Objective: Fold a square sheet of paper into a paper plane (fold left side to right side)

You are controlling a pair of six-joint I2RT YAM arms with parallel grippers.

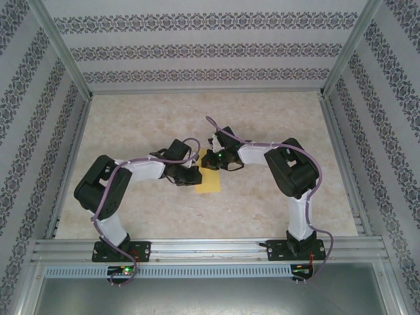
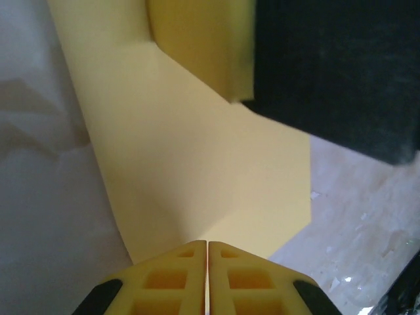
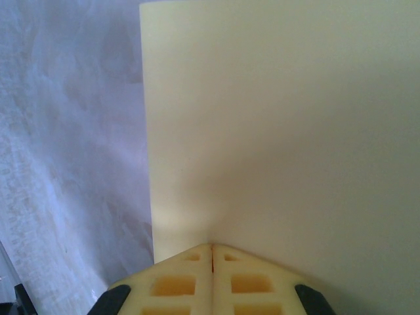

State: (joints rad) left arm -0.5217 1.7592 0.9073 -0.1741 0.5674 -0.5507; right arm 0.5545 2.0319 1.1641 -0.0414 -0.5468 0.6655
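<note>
The pale-yellow square sheet of paper [image 1: 210, 183] lies mid-table between both arms. My left gripper [image 1: 195, 176] is at its left side, fingers [image 2: 184, 275] shut on the sheet's near edge. From the gripper [image 2: 207, 243] the paper [image 2: 190, 164] bends along a soft crease, its left part raised. My right gripper [image 1: 214, 164] is shut, its tips [image 3: 211, 245] resting on the sheet [image 3: 282, 131] near its far end. In the left wrist view that gripper's yellow finger [image 2: 203, 46] and dark body [image 2: 328, 65] sit on the paper. No paper plane shape shows.
A pale marbled tabletop [image 1: 131, 131] lies inside patterned walls with metal frame posts [image 1: 62, 49]. A metal rail [image 1: 210, 248] runs along the near edge by the arm bases. Purple cables [image 1: 226, 134] loop over both arms.
</note>
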